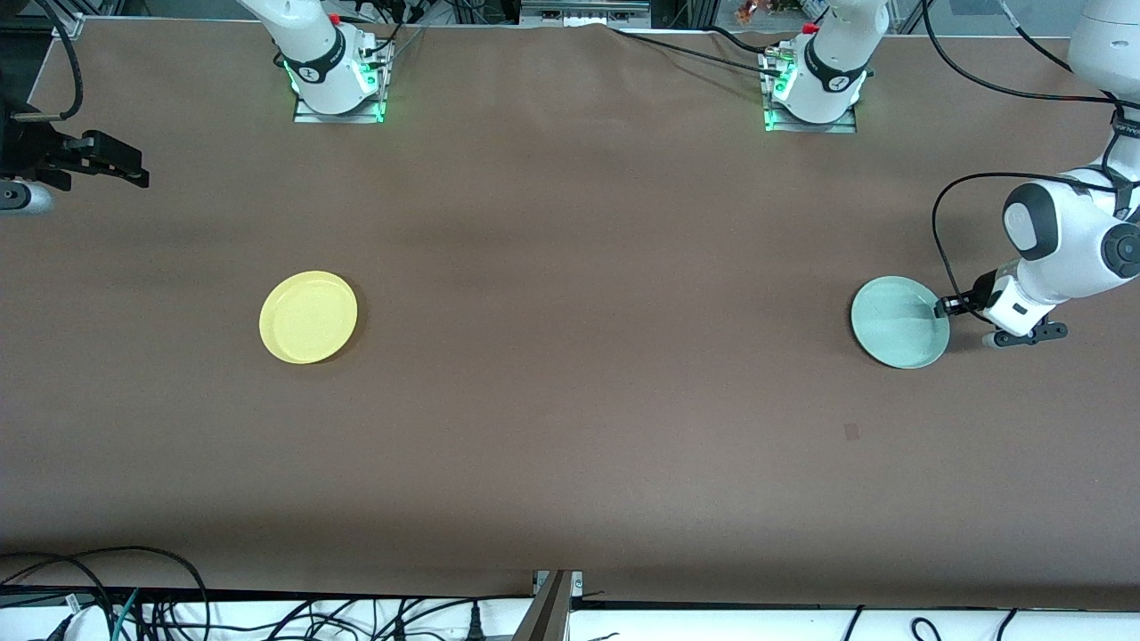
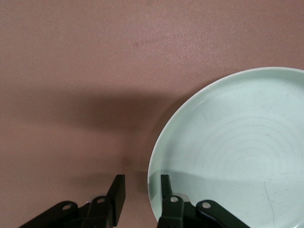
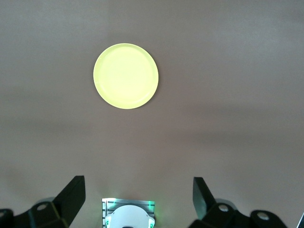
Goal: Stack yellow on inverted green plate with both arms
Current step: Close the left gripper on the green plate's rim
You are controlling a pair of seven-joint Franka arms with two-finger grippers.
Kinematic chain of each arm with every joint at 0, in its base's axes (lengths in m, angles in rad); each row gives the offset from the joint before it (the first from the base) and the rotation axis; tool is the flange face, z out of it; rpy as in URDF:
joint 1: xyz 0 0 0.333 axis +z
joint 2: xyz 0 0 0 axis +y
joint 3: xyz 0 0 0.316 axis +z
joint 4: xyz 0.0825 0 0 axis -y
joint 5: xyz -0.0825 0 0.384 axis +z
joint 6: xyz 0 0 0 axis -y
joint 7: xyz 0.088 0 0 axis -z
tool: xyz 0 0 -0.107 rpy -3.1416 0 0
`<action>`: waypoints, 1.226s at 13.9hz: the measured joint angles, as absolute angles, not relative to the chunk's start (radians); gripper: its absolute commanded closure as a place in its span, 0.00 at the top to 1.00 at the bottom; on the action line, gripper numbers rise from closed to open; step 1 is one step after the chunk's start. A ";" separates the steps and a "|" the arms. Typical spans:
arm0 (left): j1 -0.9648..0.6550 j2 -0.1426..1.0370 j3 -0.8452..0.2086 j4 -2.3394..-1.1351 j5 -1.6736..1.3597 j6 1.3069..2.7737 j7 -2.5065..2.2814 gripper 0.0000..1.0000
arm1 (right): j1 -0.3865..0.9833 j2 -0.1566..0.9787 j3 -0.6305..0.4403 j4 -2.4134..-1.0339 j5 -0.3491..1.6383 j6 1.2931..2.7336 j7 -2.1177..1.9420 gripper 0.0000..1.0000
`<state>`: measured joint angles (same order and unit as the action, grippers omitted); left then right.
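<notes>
The yellow plate (image 1: 308,317) lies rim up on the brown table toward the right arm's end; it also shows in the right wrist view (image 3: 126,76). The green plate (image 1: 899,322) lies flat toward the left arm's end and appears rim up. My left gripper (image 1: 942,307) is low at the plate's edge that faces the left arm's end. It is partly open (image 2: 141,187) and straddles the rim of the green plate (image 2: 237,142), one finger (image 2: 165,186) over the plate and the other (image 2: 117,190) over bare table. My right gripper (image 1: 129,171) hangs high over the table's right-arm end, open and empty (image 3: 138,190).
The two arm bases (image 1: 337,76) (image 1: 812,89) stand along the table edge farthest from the front camera; the right arm's base also shows in the right wrist view (image 3: 128,213). Cables (image 1: 89,596) hang below the nearest table edge. Brown tabletop (image 1: 579,312) lies between the plates.
</notes>
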<state>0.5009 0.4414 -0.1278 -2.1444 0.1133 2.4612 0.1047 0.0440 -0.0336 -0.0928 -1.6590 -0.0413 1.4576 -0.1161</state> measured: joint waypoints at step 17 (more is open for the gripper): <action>0.500 0.434 -0.131 -2.138 0.113 2.457 0.147 0.00 | 0.045 -0.034 -0.091 -1.659 -0.041 1.458 -0.116 1.00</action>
<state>0.5004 0.4337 -0.1306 -2.1382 0.1133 2.4568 0.1470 0.0448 -0.0336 -0.0915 -1.6590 -0.0413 1.4576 -0.1160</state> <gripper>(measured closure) 0.974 0.000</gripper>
